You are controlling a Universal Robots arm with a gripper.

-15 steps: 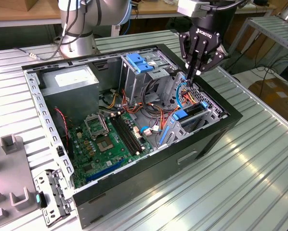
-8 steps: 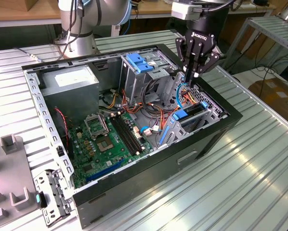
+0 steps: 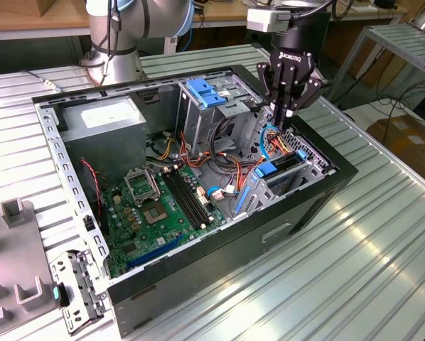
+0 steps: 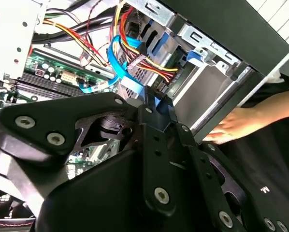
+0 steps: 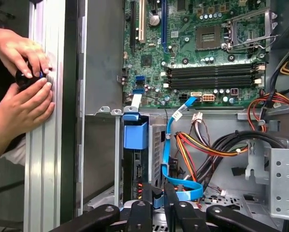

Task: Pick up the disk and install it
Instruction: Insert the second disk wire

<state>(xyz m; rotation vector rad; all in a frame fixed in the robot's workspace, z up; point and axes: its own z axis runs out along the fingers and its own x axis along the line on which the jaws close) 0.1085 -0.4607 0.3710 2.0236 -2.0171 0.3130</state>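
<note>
The disk [image 5: 135, 166] stands on edge in the drive bay at the front corner of the open computer case [image 3: 198, 284]. Its light blue rail [image 5: 135, 135] shows at the end, and the same rail [image 3: 268, 170] shows in the exterior view. My gripper [image 3: 282, 122] hangs just above that bay, among the cables. In both wrist views the black fingers [image 5: 140, 195] are closed together on the end of a light blue flat data cable [image 5: 176, 186]. That cable [image 4: 116, 53] loops down to my gripper [image 4: 156, 99] right beside the disk.
Inside the case lie the green motherboard [image 3: 155, 206], a grey power supply [image 3: 102, 117] and a blue-topped drive cage [image 3: 205, 96]. Red, yellow and black wire bundles [image 5: 202, 145] crowd the bay. A person's hands [image 5: 23, 67] rest on the table rail beside the case. Grey fixtures [image 3: 13, 263] sit at the exterior view's left.
</note>
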